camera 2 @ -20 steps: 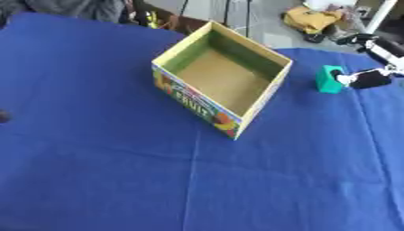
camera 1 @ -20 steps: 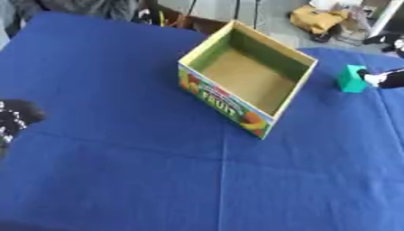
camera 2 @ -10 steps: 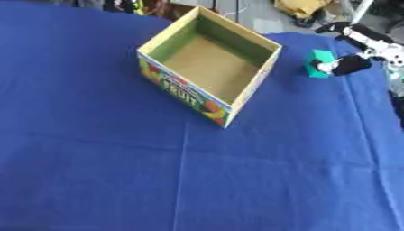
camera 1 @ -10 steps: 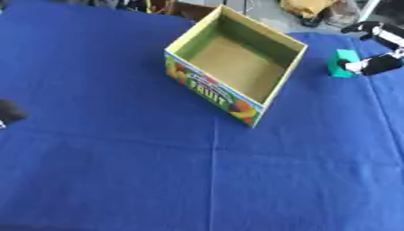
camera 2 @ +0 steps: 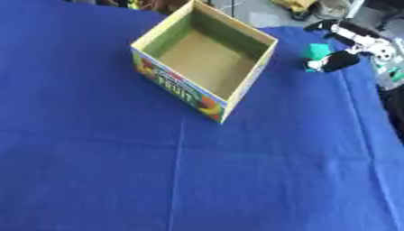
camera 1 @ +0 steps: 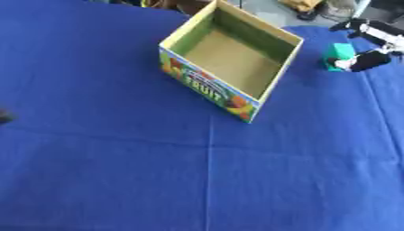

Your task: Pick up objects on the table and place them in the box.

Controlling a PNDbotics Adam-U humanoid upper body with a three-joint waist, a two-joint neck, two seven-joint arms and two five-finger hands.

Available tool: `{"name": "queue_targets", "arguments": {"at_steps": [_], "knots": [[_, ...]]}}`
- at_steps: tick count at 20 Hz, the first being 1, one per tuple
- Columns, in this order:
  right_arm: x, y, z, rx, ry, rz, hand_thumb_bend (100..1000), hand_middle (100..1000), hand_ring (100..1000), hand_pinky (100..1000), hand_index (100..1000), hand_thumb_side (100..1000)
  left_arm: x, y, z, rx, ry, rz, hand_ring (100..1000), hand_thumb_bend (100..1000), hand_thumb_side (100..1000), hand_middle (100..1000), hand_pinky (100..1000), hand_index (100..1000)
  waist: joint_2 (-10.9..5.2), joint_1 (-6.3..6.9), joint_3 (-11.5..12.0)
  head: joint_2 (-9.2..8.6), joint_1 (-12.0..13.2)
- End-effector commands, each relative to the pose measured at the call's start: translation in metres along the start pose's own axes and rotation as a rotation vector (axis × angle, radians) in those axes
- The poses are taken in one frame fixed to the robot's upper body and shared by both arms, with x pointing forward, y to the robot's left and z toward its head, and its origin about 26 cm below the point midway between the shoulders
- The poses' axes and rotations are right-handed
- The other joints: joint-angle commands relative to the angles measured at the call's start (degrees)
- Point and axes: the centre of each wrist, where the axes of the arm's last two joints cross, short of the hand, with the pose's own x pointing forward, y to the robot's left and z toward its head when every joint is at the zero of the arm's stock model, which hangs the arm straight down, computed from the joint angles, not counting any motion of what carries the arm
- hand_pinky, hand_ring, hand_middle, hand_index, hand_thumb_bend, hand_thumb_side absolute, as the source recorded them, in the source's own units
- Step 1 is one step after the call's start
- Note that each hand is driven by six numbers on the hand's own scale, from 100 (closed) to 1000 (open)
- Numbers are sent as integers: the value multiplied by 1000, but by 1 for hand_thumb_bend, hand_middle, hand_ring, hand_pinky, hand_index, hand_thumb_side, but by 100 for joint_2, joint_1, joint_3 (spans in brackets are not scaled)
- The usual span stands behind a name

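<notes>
Here the right hand (camera 2: 351, 47) comes in from the upper right corner, its fingers spread around a small green block (camera 2: 316, 52) that sits on the blue tablecloth (camera 2: 197, 171) near the table's far right edge. A dark fingertip touches the block's near right side and another part of the hand reaches over it from behind, but whether the fingers have actually closed on it cannot be told from either view. The block looks to be on the cloth, not lifted.

The relation that matters is block to box. The open cardboard box (camera 1: 272, 83), printed with fruit on its near wall, lies to the left of the block and slightly nearer the robot, with a strip of bare cloth between them. Its long axis runs diagonally, from the far corner down toward the near right corner. Nothing can be seen inside it, so the job seems barely begun.

The right hand is plainly the nearer one. Of the left hand only a dark smudge (camera 1: 5, 117) shows at the left edge, well apart from everything, and its state cannot be told.
</notes>
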Motion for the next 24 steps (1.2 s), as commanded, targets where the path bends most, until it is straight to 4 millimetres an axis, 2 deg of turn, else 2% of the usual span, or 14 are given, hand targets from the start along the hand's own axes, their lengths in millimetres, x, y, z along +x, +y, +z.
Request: {"name": "queue_targets", "arguments": {"at_steps": [1,8,15,16,17,24], "knots": [[-5,-30,15,-36,28,50,293,908,1000,911,933,236,12,6,-1,-17,-25,-35,687,429,1000,572,862,674,-80,20,13,-9,-35],[-12,-30,20,-28,77,61,279,913,1000,913,934,228,13,7,-2,-29,-32,-40,687,426,1000,571,862,675,-11,27,87,-59,-49],[-19,-29,25,-49,124,83,286,915,1000,923,932,231,13,7,-1,-41,-32,-40,687,425,1000,571,862,675,51,39,66,-73,-64],[-20,-28,26,-50,130,84,285,914,1000,924,932,209,13,7,-2,-43,-32,-40,687,425,1000,571,862,675,58,36,67,-74,-66],[-21,-28,26,-50,135,84,286,914,1000,924,932,233,13,7,-2,-45,-32,-40,688,424,1000,571,862,675,63,34,69,-75,-67],[-28,-24,32,-94,189,100,303,915,1000,932,933,235,13,8,-1,-50,-33,-42,688,422,1000,571,863,675,96,26,83,-92,-67]]}}
